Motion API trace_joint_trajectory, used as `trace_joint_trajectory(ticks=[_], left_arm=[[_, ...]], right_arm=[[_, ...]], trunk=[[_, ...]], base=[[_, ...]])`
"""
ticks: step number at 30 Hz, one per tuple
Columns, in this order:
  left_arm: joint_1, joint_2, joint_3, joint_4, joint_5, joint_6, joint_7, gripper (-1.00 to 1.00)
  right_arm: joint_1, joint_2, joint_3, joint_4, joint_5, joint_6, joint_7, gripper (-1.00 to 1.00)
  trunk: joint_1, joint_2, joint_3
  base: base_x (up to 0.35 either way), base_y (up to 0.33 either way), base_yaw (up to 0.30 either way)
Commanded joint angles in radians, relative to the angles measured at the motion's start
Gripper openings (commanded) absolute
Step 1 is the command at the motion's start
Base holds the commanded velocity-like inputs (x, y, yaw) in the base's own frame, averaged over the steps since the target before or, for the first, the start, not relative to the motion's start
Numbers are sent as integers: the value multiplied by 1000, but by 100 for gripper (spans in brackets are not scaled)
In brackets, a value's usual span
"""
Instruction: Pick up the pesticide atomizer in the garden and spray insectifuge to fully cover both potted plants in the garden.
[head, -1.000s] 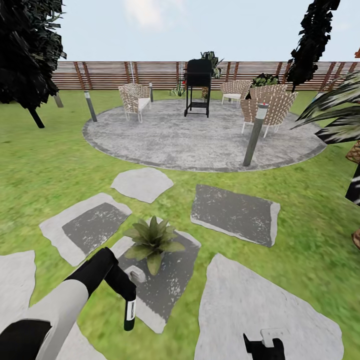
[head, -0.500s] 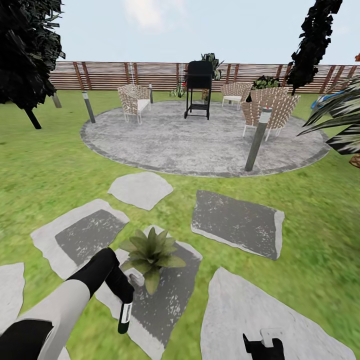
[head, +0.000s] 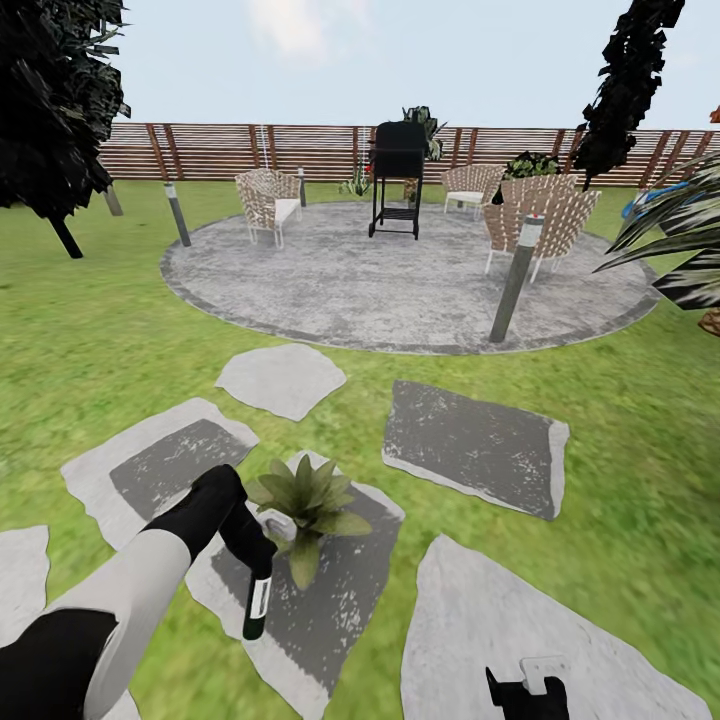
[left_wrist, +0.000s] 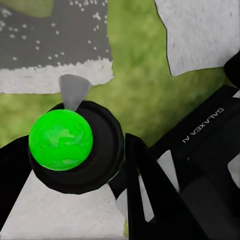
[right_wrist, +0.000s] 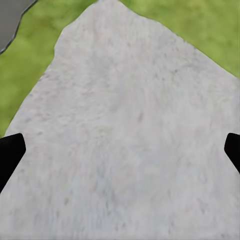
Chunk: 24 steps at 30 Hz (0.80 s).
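Note:
A potted plant (head: 308, 498), a low rosette of pointed green leaves, sits on a dark-centred stepping stone in the garden lawn (head: 90, 340). My left gripper (head: 245, 537) is shut on the pesticide atomizer (head: 258, 603). The atomizer is held short of the plant's near-left leaves and its dark body hangs down. In the left wrist view the atomizer (left_wrist: 75, 145) shows a bright green round part and a grey nozzle cone, with my black fingers (left_wrist: 145, 175) on both sides. My right gripper (head: 528, 690) hangs low over a pale stone, and its open jaws (right_wrist: 120, 150) hold nothing.
Grey stepping stones (head: 470, 445) lie around the plant. Beyond them, the round paved patio (head: 400, 280) carries wicker chairs (head: 268, 200), a black grill (head: 397, 175) and a bollard lamp (head: 515, 275). A slatted wooden fence (head: 220, 150) closes the back. Striped agave leaves (head: 680, 240) reach in at right.
The view shifted slightly at first. Since then my left arm has carried the atomizer forward, and it is now held short of the plant's leaves.

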Motion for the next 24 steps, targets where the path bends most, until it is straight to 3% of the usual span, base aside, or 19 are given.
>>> trace_joint_trajectory(ticks=[1,7,16,24], left_arm=[[-1,0,-4,-3,-9,9,-10,-100],[7,1,-9,-3,-17,9,-11,-100],[12,1,-7,-2,-46,7,-11,-100],[14,1,-7,-1,-55,6,-11,-100]], right_arm=[[-1,0,-8,0,2,-4,7,100],[-1,0,-8,0,3,-4,7,100],[-1,0,-8,0,2,-4,7,100],[-1,-1,-8,0,3,-4,7,100]], trunk=[[0,0,-1],[0,0,-1],[0,0,-1],[0,0,-1]], base=[[0,0,0],[44,0,0],[254,0,0],[27,0,0]])
